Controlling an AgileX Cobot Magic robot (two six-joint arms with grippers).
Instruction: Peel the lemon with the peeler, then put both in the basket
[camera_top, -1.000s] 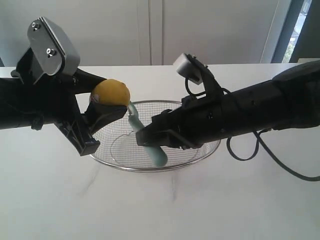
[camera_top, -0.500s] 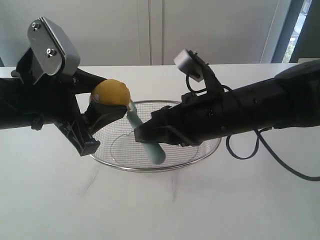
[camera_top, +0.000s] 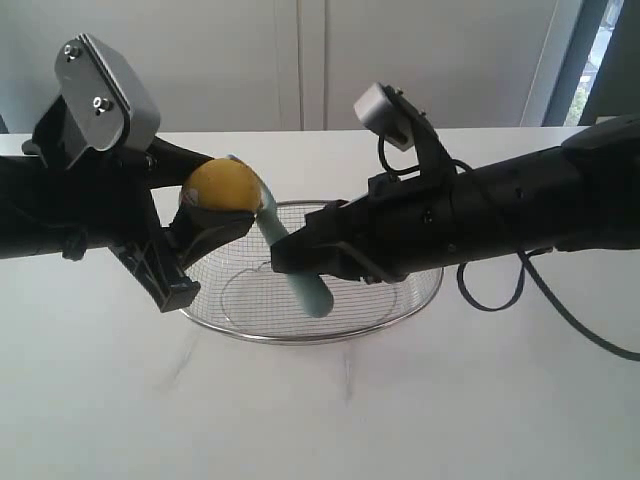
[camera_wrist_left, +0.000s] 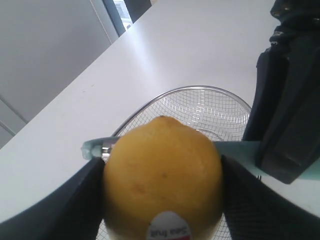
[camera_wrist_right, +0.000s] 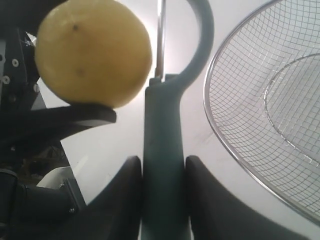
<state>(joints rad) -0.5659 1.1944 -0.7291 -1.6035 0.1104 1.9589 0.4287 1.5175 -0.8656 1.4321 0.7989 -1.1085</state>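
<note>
Outwardly, the exterior view has the left gripper (camera_top: 215, 200) clamped on the lemon (camera_top: 222, 185), held in the air just beside the rim of the basket (camera_top: 330, 338) on the white table (camera_top: 420, 420). The right gripper (camera_top: 300, 258) is closed around the peeler (camera_top: 312, 295). Its dark body hides the middle of the teal handle, and the head is only a pale sliver behind the lemon.

From the left wrist, the lemon sits between both fingers (camera_wrist_left: 82, 200), with its sticker (camera_wrist_left: 170, 231) cut off by the frame edge. The peeler passes behind it, one end peeking out on each side. Blade contact cannot be told here.

Only the right wrist view shows the curved head and thin metal blade (camera_wrist_right: 160, 40), just beside the lemon's flank; whether it touches is unclear. Both fingers (camera_wrist_right: 125, 200) press the handle. The basket's mesh runs out of frame.
</note>
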